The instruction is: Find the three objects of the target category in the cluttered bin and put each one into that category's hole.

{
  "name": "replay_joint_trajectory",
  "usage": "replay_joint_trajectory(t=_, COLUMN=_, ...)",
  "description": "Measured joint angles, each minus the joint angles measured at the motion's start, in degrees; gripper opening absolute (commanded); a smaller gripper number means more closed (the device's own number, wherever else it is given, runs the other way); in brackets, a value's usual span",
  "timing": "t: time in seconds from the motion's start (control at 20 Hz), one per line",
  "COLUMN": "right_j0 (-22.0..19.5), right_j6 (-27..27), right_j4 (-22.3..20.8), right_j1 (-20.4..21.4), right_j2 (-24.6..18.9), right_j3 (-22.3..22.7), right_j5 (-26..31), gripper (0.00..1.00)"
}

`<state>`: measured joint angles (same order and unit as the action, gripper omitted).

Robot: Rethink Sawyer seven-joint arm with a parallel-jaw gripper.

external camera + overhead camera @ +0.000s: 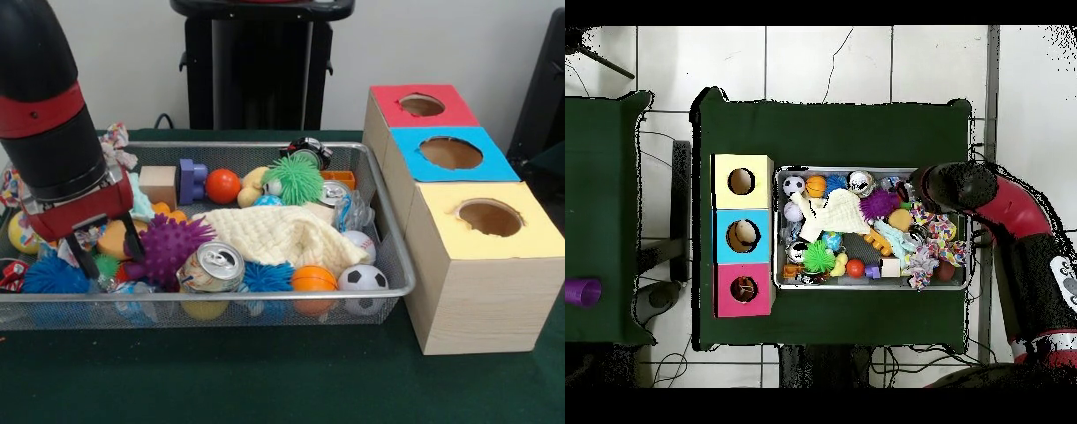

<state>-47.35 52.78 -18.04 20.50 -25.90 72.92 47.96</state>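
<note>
The bin of silver wire mesh is full of toys; it also shows in the overhead view. My gripper is down in the bin's left end in the front view. It is open, with its fingers on either side of a small green spiky ball; I cannot tell whether they touch it. A purple spiky ball lies just right of it. The red-surround hole is on the farthest box, right of the bin; it also shows in the overhead view. In the overhead view the arm hides the gripper.
Boxes with a blue-surround hole and a yellow-surround hole stand in front of the red one. In the bin lie a drink can, a cream cloth, a soccer ball, orange balls, a green spiky toy and a wooden block.
</note>
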Motion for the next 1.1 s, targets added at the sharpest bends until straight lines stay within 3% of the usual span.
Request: replay_joint_trajectory(t=1.1, right_j0=-3.00, right_j6=0.00, right_j4=0.34, right_j1=-3.01, right_j2=-0.41, right_j3=-0.42, right_j5=-0.45, gripper=1.00)
